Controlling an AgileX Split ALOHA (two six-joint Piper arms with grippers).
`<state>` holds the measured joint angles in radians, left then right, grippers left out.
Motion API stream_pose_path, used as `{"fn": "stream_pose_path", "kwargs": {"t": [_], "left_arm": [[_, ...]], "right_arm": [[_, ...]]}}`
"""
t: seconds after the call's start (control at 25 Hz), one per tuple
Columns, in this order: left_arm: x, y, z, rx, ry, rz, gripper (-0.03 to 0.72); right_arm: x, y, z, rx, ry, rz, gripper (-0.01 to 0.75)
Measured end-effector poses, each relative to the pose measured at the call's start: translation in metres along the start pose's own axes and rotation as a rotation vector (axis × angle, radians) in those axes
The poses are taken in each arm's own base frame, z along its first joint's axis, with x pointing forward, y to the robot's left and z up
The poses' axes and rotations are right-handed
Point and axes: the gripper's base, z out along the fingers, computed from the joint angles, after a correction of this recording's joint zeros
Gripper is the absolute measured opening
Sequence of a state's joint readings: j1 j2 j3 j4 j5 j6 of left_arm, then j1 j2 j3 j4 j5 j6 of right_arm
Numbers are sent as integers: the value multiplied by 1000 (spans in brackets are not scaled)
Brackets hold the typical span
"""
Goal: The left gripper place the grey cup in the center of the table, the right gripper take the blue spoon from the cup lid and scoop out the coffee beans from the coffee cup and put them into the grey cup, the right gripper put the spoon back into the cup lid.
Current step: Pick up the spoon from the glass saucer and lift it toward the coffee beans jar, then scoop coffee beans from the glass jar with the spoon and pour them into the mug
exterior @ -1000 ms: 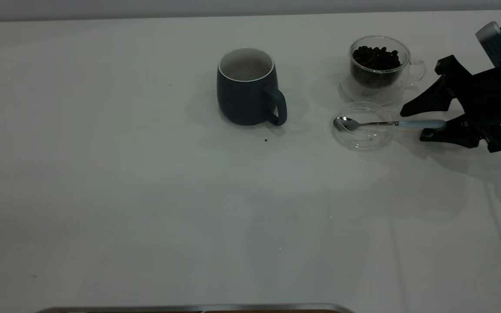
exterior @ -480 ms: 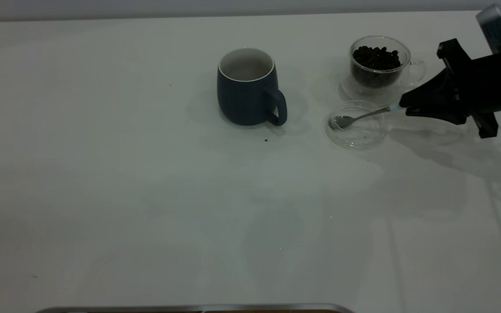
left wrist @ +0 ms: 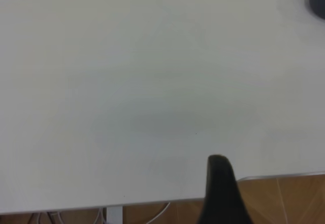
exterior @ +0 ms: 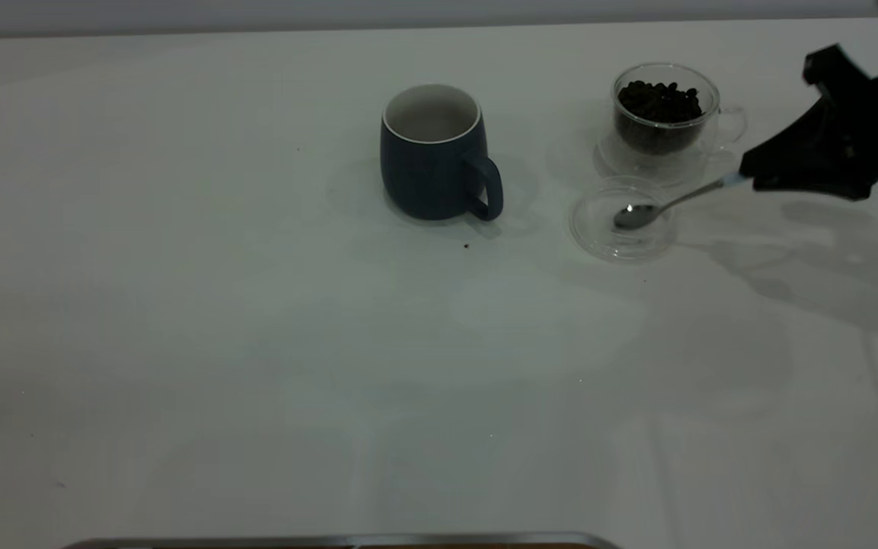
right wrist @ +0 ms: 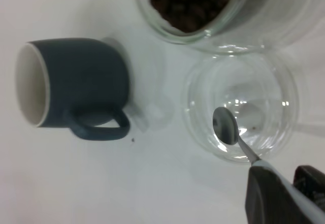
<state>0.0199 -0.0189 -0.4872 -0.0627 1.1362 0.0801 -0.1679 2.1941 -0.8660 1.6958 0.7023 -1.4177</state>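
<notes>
**Spoon picked up, scooping not yet begun**

Step 1 looks done: grey cup stands upright mid-counter, toward the far edge, handle facing the near-right; inside looks white and bare, no beans visible. Left gripper is off in its own wrist view, over the near edge of the counter, away from the work; its fingers are open.

Step 2 underway: right gripper near the far right corner is clenched on the pale handle of the blue spoon. Spoon slants down w/ its bowl over the cup lid; can't tell if touching or just lifted.

Coffee cup sits just beyond the lid, coffee beans heaped inside, apparently untouched.

Left to do, as I judge: scoop beans, tip into grey cup, return spoon to lid.
</notes>
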Motion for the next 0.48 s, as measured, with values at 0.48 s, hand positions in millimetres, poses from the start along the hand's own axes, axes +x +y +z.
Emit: {"fn": "stream_pose_path", "kwargs": {"t": [0.48], "left_arm": [[0, 0, 0, 0, 0, 0, 567]], "right_arm": [[-32, 50, -49, -29, -217, -213, 104]]}}
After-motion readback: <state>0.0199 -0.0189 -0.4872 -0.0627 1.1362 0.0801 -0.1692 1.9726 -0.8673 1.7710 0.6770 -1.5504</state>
